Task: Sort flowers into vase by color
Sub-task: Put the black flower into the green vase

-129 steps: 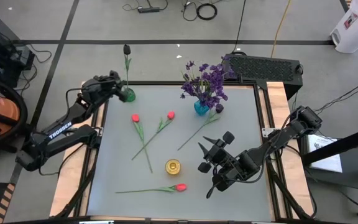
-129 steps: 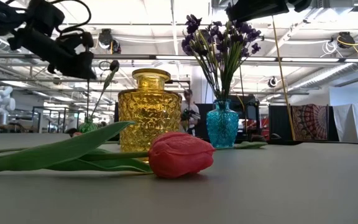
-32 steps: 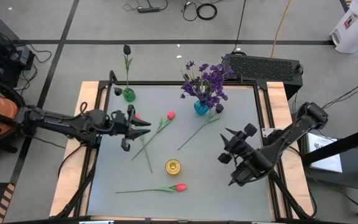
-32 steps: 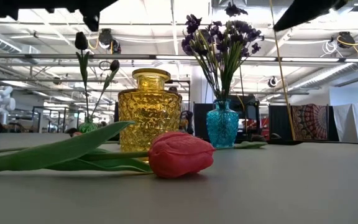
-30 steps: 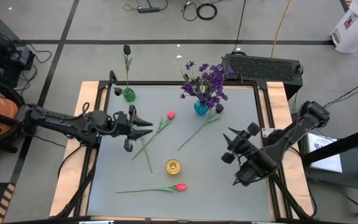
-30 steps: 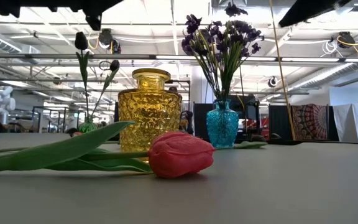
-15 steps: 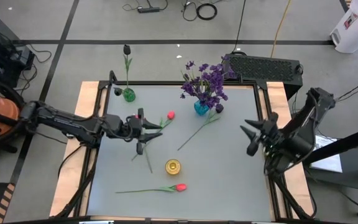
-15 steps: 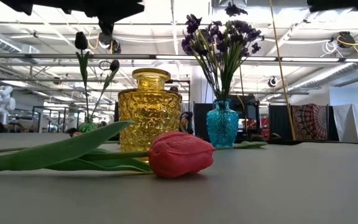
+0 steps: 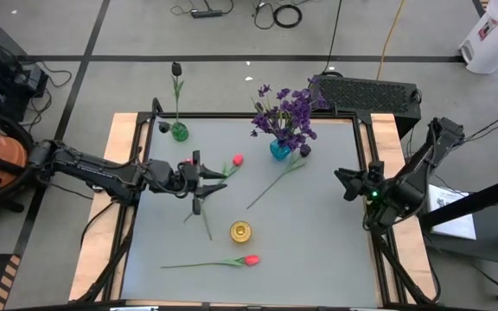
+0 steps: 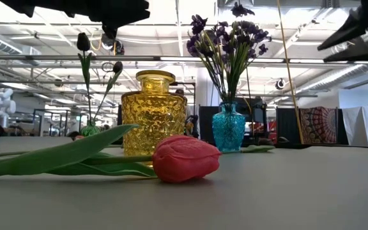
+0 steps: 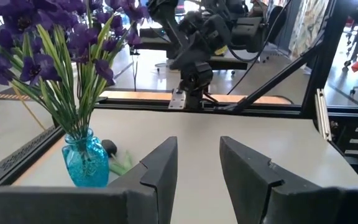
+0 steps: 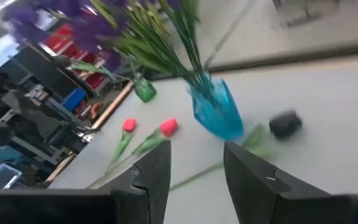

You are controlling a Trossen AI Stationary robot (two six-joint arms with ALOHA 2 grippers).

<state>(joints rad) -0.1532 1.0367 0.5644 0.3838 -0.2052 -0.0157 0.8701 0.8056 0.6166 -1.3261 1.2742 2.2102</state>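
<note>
You have the purple flowers [image 9: 285, 114] in the blue vase [image 9: 280, 149] and two black tulips [image 9: 176, 69] in the green vase [image 9: 179, 131]. Three red tulips [image 9: 237, 160] and a dark one [image 9: 304, 150] still lie on the tabletop [image 9: 318, 233]. Both end effectors, left [image 9: 218, 178] and right [image 9: 339, 178], hang released and empty.

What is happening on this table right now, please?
A two-armed robot is sorting artificial flowers into vases. The purple flowers stand in the blue vase, and two dark tulips are in the green vase. The left hand, open and empty, hovers over the red tulips lying mid-table. The right hand, also open and empty, waits at the table's right edge.
</note>
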